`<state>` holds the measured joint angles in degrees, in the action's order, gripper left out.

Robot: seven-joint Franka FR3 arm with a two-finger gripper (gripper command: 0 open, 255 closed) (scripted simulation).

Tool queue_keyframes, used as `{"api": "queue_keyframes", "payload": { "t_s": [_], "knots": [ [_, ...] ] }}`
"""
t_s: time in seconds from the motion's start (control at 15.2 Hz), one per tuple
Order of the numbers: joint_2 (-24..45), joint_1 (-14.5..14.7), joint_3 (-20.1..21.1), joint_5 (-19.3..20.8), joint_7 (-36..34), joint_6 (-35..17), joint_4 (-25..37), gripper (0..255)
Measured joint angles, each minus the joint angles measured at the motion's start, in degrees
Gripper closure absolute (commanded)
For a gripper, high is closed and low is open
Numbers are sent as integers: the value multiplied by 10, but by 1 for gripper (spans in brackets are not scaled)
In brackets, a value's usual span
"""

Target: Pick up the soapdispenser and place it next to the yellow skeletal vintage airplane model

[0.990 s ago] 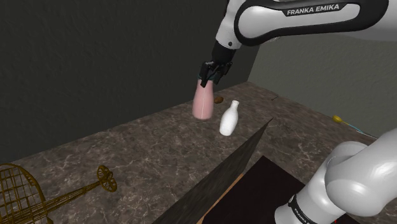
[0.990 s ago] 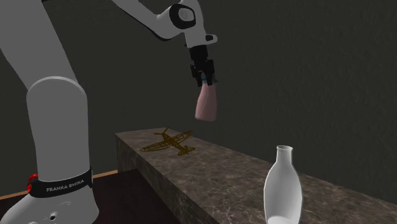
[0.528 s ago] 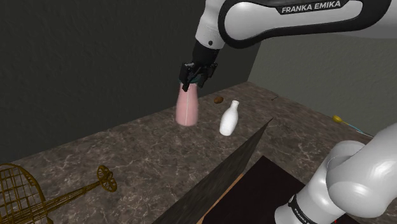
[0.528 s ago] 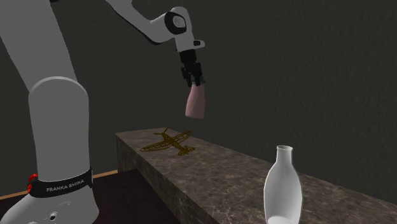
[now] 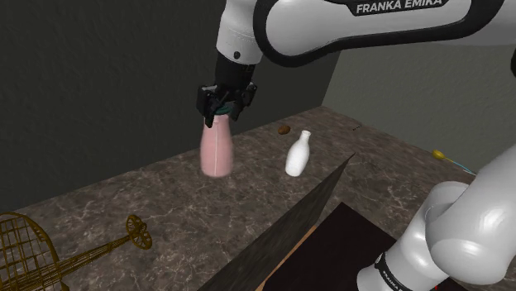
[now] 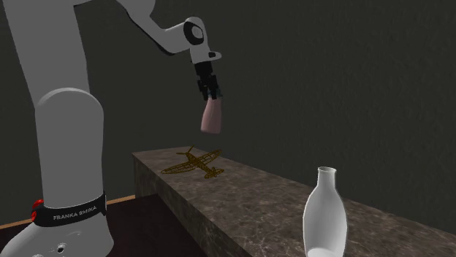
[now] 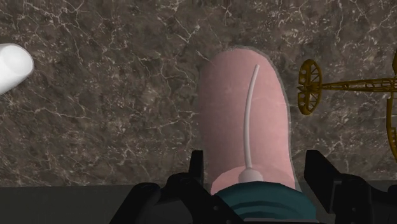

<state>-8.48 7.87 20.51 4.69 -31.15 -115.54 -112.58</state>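
Two fingers [image 7: 196, 167]: black, one on each side of the soap dispenser [image 7: 245, 121], clamped on its neck at the teal collar. The gripper [image 5: 220, 110] points down.
Soap dispenser: pink, hanging upright directly under the gripper and clear of the counter. Only the fingers touch it.
Counter [image 7: 95, 127]: dark veined stone, well below the dispenser's base and bare beneath the load.
Airplane model [image 6: 194, 163]: yellow wire frame lying on the counter ahead of the gripper, lower than it and apart from it. Its tail ring is the nearest part.
White bottle [image 5: 298, 155]: upright on the counter behind the gripper, on the side away from the plane. A small brown object [image 5: 284, 130] lies beyond it.
Step in hand: carrying, as I read it. The lift looks done and the placing has not begun.
Doing it well: the grip is high on the neck, so the body may swing; keep the clamp firm and the travel level. Stop short of the tail ring and descend vertically onto bare stone beside the fuselage. Release only once the base sits flat. The wire frame looks light and easy to snag, so a nudge would likely shift it.
Change over the last second: gripper and dispenser have moved away from the white bottle and toward the plane, with the hold unchanged. Bottle, brown object and plane are unmoved.
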Motion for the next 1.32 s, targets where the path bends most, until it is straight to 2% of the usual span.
{"api": "queue_keyframes", "payload": {
  "t_s": [0.46,1.32],
  "knots": [
    [82,36,55,48,-105,24,87,255],
    [102,39,58,67,-133,-65,12,255]
  ]
}}
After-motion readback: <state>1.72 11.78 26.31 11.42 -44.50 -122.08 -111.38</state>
